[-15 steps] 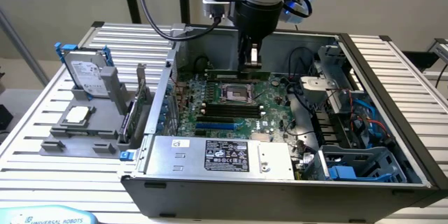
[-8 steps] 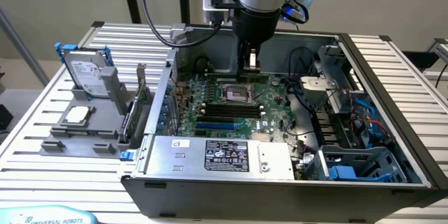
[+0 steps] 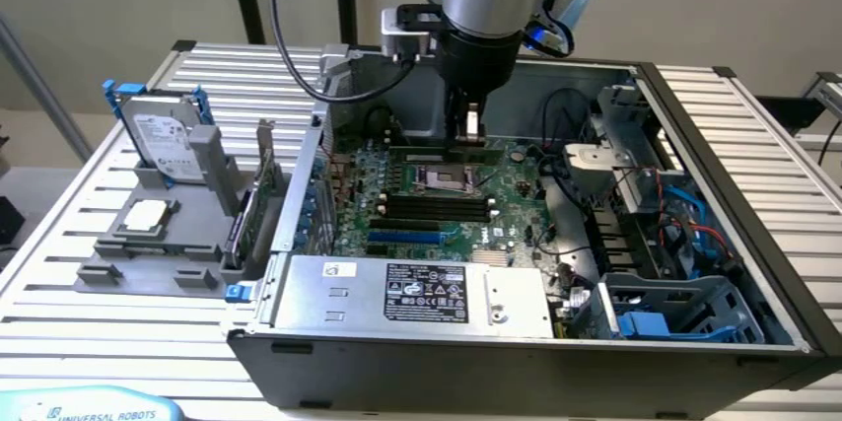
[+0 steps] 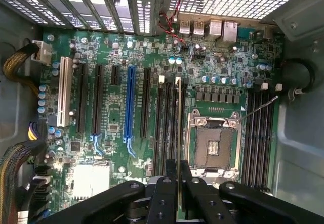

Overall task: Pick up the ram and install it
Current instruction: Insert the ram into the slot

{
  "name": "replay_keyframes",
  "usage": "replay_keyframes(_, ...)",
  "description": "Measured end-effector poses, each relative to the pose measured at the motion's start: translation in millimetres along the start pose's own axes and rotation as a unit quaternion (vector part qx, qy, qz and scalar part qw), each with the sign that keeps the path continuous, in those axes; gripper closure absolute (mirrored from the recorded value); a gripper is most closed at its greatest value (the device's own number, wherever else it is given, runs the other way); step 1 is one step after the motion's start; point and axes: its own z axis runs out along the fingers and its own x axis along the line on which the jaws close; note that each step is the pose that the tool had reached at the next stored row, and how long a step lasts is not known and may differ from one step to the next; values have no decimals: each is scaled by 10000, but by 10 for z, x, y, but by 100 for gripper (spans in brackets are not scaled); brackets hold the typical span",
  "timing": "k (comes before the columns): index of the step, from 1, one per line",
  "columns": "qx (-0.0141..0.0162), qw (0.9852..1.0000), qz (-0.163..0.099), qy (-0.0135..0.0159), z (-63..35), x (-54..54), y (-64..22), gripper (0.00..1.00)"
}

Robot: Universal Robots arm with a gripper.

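My gripper hangs inside the open computer case, over the far part of the green motherboard. Its fingers are shut on the ram, a thin green stick held level just above the board. In the wrist view the ram shows edge-on as a thin pale line running out from between the black fingers. It lines up over the black memory slots beside the empty processor socket. I cannot tell whether the ram touches a slot.
The case walls, a power supply, cables and a blue drive cage hem in the board. A grey holder at the exterior view's left carries a hard drive, a silver processor chip and an expansion card.
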Motion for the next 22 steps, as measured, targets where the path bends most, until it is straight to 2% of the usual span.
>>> replay_keyframes(6,3,10000,44,17,109,0,2,87)
replay_keyframes(13,8,9999,122,54,235,10,1,87)
replay_keyframes(22,8,9999,123,59,367,77,-2,87)
